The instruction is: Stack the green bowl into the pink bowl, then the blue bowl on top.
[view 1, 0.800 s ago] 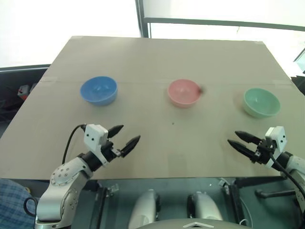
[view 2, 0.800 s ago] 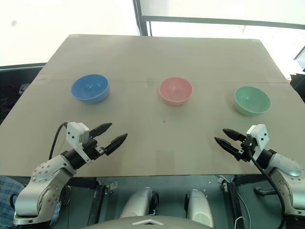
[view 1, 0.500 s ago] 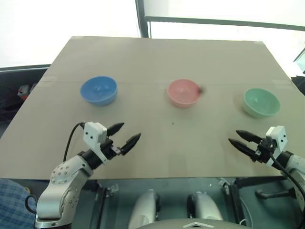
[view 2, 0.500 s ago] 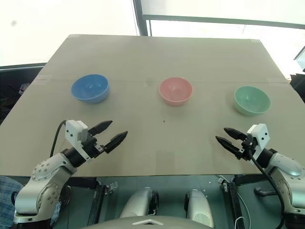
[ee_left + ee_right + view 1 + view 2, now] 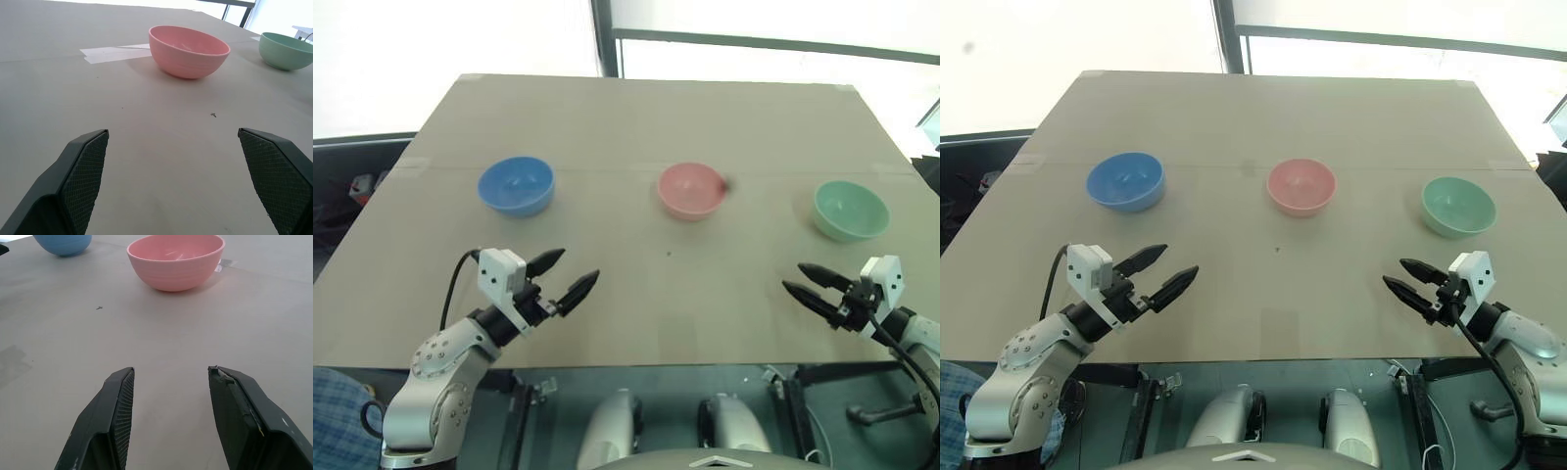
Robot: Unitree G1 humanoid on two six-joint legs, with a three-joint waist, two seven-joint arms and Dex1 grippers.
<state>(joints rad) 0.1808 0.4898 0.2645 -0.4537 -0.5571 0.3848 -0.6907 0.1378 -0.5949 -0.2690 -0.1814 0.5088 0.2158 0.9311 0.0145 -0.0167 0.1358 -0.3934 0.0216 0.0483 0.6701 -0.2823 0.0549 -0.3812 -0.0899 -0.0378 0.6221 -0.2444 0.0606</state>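
Item: three matching bowls in a row across the far half of my table [image 5: 636,117], all upright, empty and well apart. The blue bowl [image 5: 516,186] sits on the robot's left, the pink bowl [image 5: 691,190] in the middle, the green bowl [image 5: 850,210] on the right; each is small, round, smooth and plain. Grippers: my left gripper [image 5: 562,276] hovers near the front edge with fingers spread wide and holding nothing; my right gripper [image 5: 811,286] hovers likewise, fingers parted, empty, nearest the green bowl. Stacking not yet begun. Risks, as I judge them: smooth curved walls may slip out of a two-finger pinch; a grip taken on one side of the rim could tilt the green bowl so it catches on the pink rim instead of nesting; nudging the light pink bowl during placement could slide it out of position.
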